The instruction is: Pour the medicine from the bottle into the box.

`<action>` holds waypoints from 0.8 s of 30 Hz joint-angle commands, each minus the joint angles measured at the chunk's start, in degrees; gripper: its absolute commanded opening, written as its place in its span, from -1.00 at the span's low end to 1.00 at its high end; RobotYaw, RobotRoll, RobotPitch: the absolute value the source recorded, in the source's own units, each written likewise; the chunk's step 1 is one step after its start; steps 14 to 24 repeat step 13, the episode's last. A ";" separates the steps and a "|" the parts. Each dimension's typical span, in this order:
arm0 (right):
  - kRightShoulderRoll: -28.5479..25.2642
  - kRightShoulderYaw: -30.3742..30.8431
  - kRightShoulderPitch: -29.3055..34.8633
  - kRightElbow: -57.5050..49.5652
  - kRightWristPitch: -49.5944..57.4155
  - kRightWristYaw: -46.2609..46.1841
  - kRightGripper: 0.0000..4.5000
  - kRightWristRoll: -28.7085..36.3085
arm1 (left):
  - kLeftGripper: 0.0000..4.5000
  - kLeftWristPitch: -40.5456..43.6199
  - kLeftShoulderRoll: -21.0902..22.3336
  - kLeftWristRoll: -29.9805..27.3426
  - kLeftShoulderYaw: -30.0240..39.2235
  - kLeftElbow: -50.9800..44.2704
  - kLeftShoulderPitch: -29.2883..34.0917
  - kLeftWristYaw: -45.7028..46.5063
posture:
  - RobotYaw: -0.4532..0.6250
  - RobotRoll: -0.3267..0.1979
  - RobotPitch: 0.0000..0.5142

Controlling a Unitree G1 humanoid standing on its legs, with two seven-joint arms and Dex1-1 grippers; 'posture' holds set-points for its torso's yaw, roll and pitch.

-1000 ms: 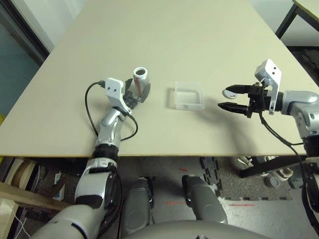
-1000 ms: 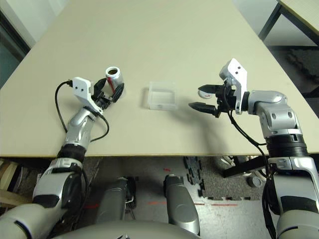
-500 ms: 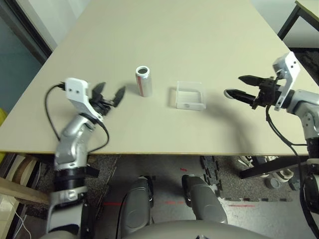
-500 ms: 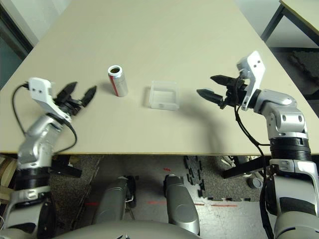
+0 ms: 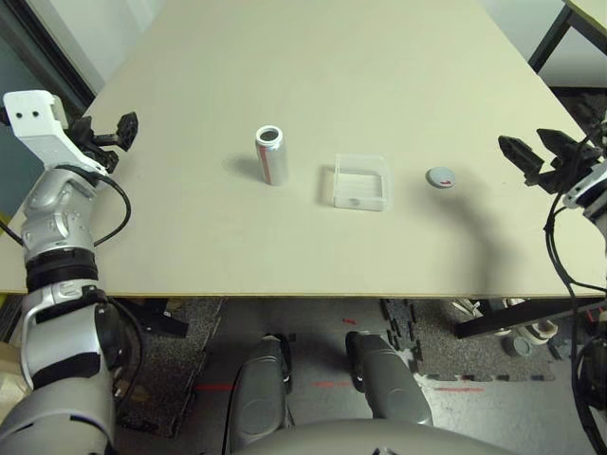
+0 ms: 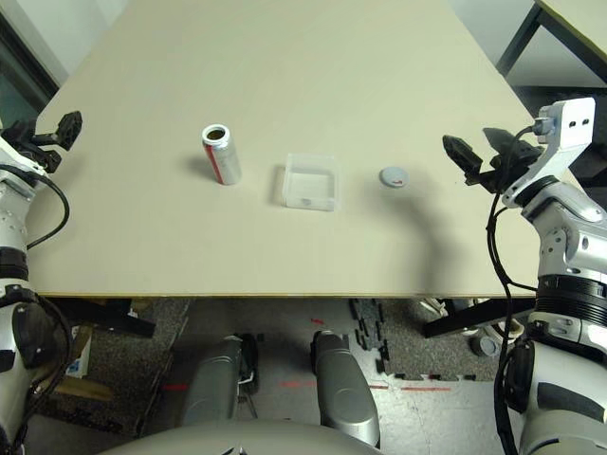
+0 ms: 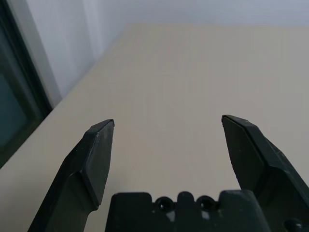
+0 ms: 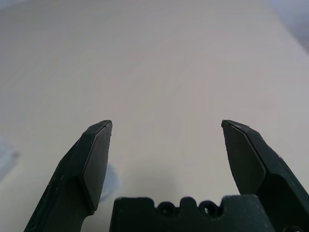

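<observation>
Since both arms swung outward, bottle (image 5: 271,154) upright, cap (image 5: 439,177) beside box (image 5: 360,182)

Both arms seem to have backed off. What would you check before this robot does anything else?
1. Bottle upright on the table, uncapped: ok.
2. Cap lying on the table right of the box, clear of it: ok.
3. Box sits flat between bottle and cap: ok.
4. Medicine in the box: a small pale bit shows inside; cannot tell for sure.
5. Left claw open, empty, at the table's left edge: ok.
6. Right claw open, empty, at the right edge: ok.
</observation>
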 commanded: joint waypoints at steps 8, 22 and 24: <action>0.25 -1.24 0.93 4.25 -4.61 -1.93 1.00 -0.40 | 0.98 -4.69 2.31 2.98 -1.19 9.90 -4.49 -0.50 | -0.48 0.25 -0.15; 0.61 -1.09 1.26 4.06 -4.85 -2.29 1.00 -0.37 | 0.98 -5.61 2.01 3.14 -1.60 10.87 -4.54 -0.46 | -0.50 0.25 -0.18; 0.61 -1.09 1.26 4.06 -4.85 -2.29 1.00 -0.37 | 0.98 -5.61 2.01 3.14 -1.60 10.87 -4.54 -0.46 | -0.50 0.25 -0.18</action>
